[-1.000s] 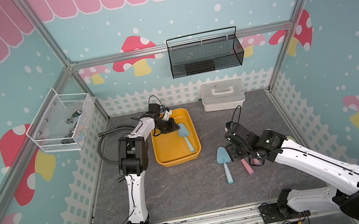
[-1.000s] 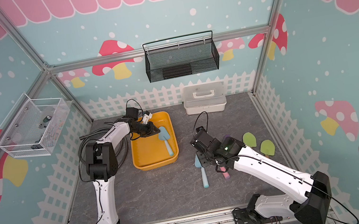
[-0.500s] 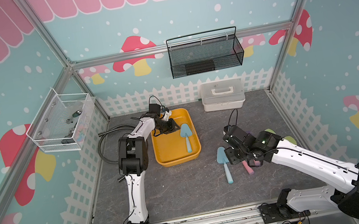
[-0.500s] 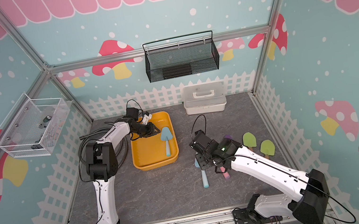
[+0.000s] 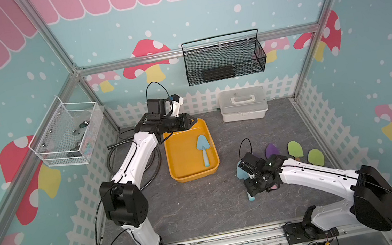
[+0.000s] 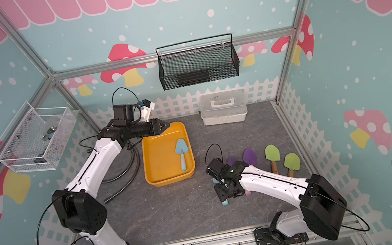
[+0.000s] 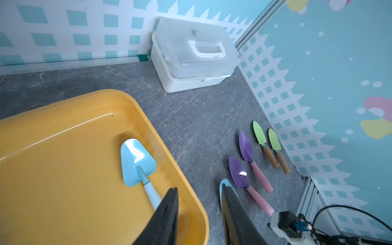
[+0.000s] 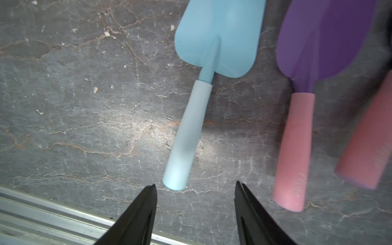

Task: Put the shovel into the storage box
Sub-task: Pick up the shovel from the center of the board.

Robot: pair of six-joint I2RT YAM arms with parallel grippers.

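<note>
Left tool (image 7: 199, 188) has released, jaws apart and empty: blue shovel (image 7: 137, 163) lies in storage box (image 7: 63, 127) just ahead. Right tool (image 8: 195, 186), jaws spread, hovers over second shovel (image 8: 191, 131).

Grey stone tabletop (image 5: 199, 209): storage box (image 5: 181, 155), white case (image 5: 244, 110), loose shovels (image 5: 295, 148).

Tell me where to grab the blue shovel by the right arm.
Take the blue shovel by its pale handle, mid-length, from above, jaws across it: it lies flat, the handle narrow, the blade wide and thin. The right tool hangs open near its end.
</note>
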